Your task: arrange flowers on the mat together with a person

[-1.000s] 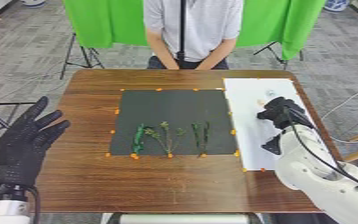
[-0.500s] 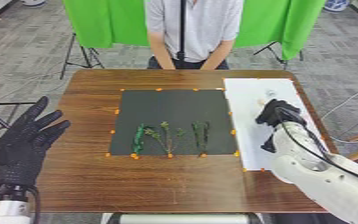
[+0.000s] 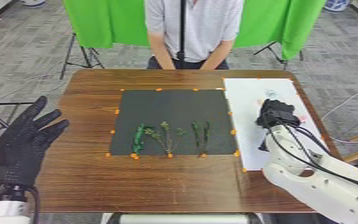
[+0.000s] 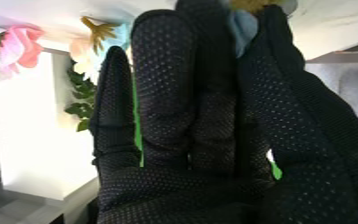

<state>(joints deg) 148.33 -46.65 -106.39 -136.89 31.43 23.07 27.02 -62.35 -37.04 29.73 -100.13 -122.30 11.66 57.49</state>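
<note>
Moved since the earlier frames: right robot hand (image 3: 278, 114) and its forearm, shifted slightly toward the mat; a pink flower (image 3: 302, 119) has come into sight beside the glove.

Head view: right robot hand over the white sheet (image 3: 246, 90) at the right of the tabletop (image 3: 167, 187). A pale blue flower (image 3: 270, 93) lies just beyond it on that sheet. Dark mat (image 3: 167, 107): leafy green sprig (image 3: 138, 140), branching stem (image 3: 165, 139) and thin green stems (image 3: 201, 137), upper ends pointing away from the robot, set side by side along the near part. Left robot hand (image 3: 17, 150) off the left edge, released, fingers spread, holding nothing.

Right wrist view: pink bloom (image 4: 20, 45), blue bloom (image 4: 113, 36), peach petals (image 4: 85, 56) and dark green leaves (image 4: 81, 95) beside the glove. Right robot hand's fingers are extended, a blue petal (image 4: 242, 31) between them and the thumb (whether pressed there, cannot tell).

Judged step: choosing and picking a flower from the sheet. Next: a light pinch, lift clear of neighbouring blooms, carry to the mat. Petals look soft and easily creased.
</note>
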